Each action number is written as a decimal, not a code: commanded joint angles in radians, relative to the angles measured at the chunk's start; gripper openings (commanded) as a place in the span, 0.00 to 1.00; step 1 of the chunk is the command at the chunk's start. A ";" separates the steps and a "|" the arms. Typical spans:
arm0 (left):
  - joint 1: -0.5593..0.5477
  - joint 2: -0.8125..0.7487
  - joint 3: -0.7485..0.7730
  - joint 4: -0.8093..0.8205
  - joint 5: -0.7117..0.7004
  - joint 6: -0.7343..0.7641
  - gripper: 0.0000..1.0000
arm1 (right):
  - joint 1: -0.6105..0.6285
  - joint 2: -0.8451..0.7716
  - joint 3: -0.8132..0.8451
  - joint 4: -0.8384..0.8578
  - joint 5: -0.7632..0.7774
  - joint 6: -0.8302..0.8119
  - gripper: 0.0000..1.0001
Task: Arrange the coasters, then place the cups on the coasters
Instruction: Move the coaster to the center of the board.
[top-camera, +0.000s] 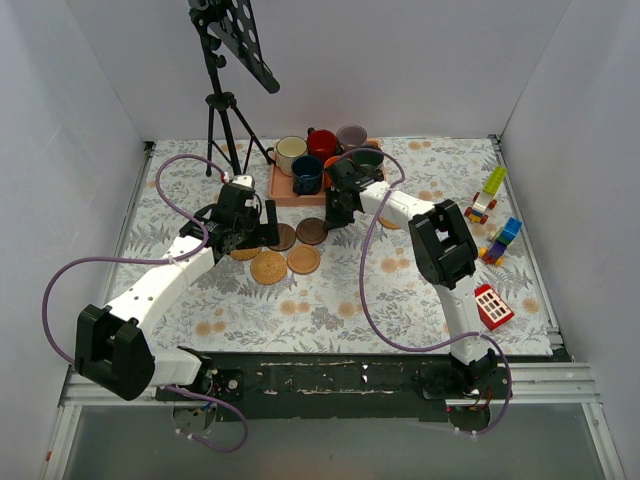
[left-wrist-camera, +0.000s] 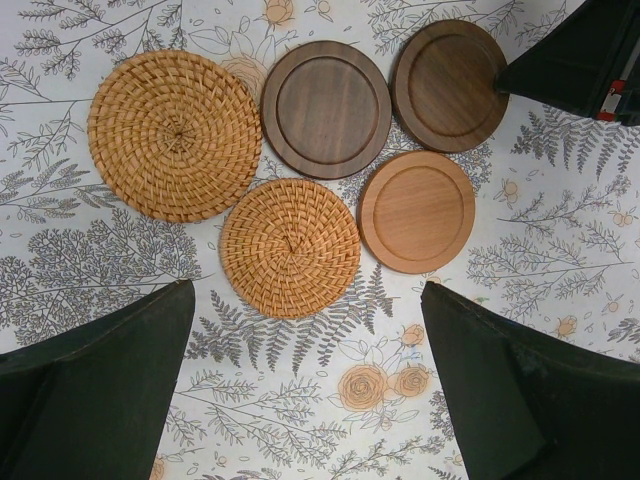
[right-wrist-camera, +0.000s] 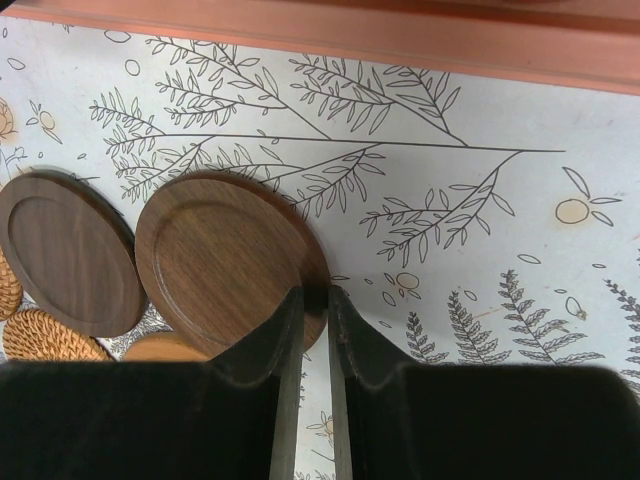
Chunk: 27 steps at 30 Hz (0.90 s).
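Right pincer (right-wrist-camera: 312, 300) narrowed to a slit, clamped on the rim of a dark brown coaster (right-wrist-camera: 225, 255) on the flowered desk (right-wrist-camera: 480, 200), a little short of the pink tray (right-wrist-camera: 320, 25). Impossible to tell whether that disc lies flat or sits slightly raised at the gripped edge. Just beside it, to its left in the right wrist view, a second dark coaster (right-wrist-camera: 65, 250), rims close together.

Left pincer (left-wrist-camera: 307, 290) spread wide, holding nothing, hanging over the cluster. Below it, five discs packed close: the two dark ones in the far row, with a large woven coaster (left-wrist-camera: 175, 135) at that row's left end. Nearer, a small woven coaster (left-wrist-camera: 290, 248) and a tan wooden coaster (left-wrist-camera: 417, 212) side by side.

Cups all gathered at the tray on the far side of the desk, none on a coaster: cream cup (top-camera: 290, 153), red cup (top-camera: 322, 145), grey-lilac cup (top-camera: 352, 135), navy cup (top-camera: 307, 175), dark green cup (top-camera: 367, 160). Only a sliver of the orange cup (top-camera: 331, 163) visible beside the right arm.
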 joint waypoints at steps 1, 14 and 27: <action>-0.006 -0.034 0.003 0.005 -0.019 0.009 0.98 | 0.020 0.031 0.025 0.001 -0.019 0.013 0.21; -0.006 -0.031 0.015 -0.002 -0.024 0.012 0.98 | 0.022 -0.004 0.025 0.013 0.056 0.007 0.30; -0.006 -0.008 0.070 -0.028 -0.028 0.014 0.98 | 0.019 -0.153 0.017 0.154 0.090 -0.082 0.52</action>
